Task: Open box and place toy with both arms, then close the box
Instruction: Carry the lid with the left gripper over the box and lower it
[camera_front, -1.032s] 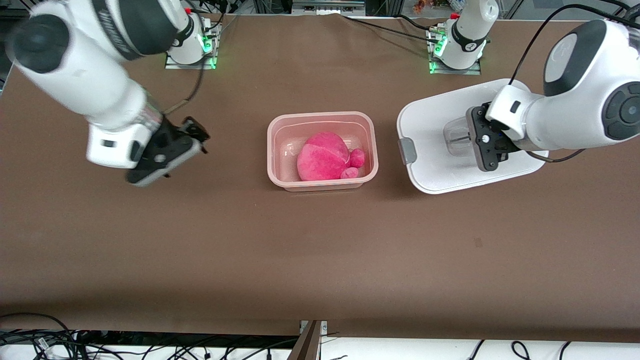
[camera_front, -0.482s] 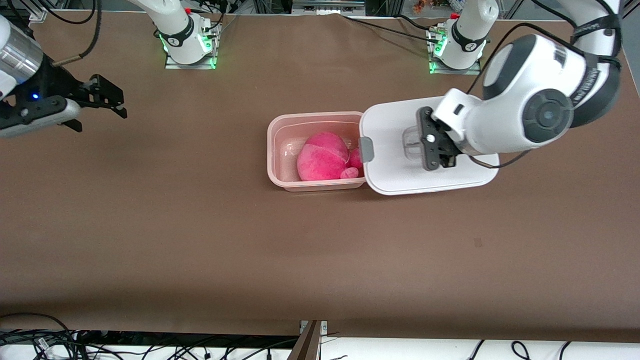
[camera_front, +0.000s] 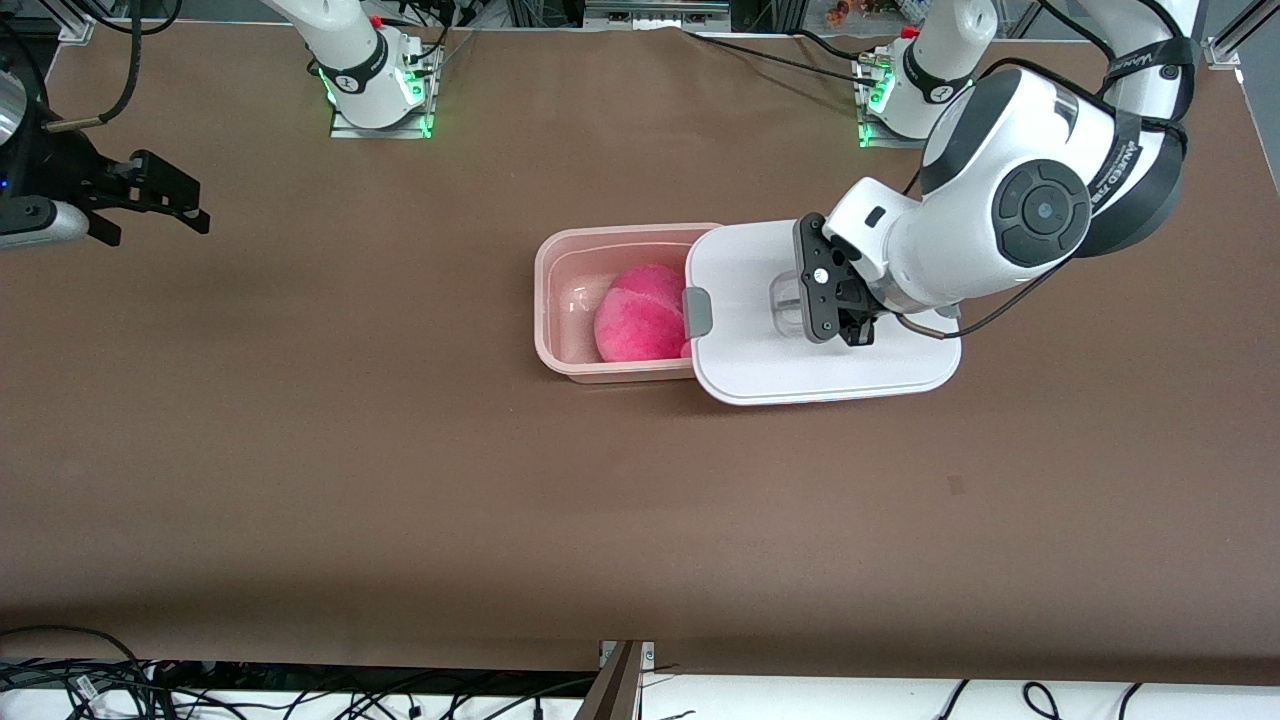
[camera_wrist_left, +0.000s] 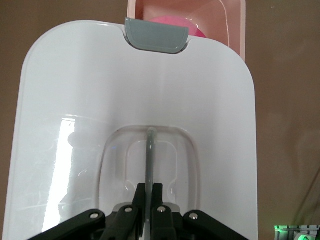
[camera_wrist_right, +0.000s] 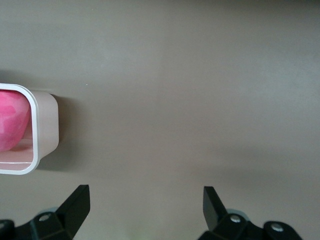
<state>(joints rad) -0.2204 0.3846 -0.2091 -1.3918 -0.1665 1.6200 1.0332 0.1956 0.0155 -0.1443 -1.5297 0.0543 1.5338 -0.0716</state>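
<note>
Risk of the lid (camera_front: 760, 370), pinched by its handle in the left tool (camera_front: 840, 318), landing askew on the box (camera_front: 560, 300) holding the toy (camera_front: 638, 315) mid-table; right tool (camera_front: 150, 200) wide, waiting aside.

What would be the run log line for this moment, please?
left gripper: shut on lid handle, beside box | toy: in box | right gripper: open, waiting

1. Box (camera_front: 560, 300) mid-table, open; toy (camera_front: 638, 315) inside.
2. Lid (camera_front: 740, 350) held by left gripper (camera_front: 832, 305), clamped on centre handle (camera_front: 785, 300), covering box's end twd left arm.
3. Grey clip (camera_front: 697, 312) over toy's edge.
4. Right gripper (camera_front: 150, 200) fingers apart, over table's right-arm end, waiting.
</note>
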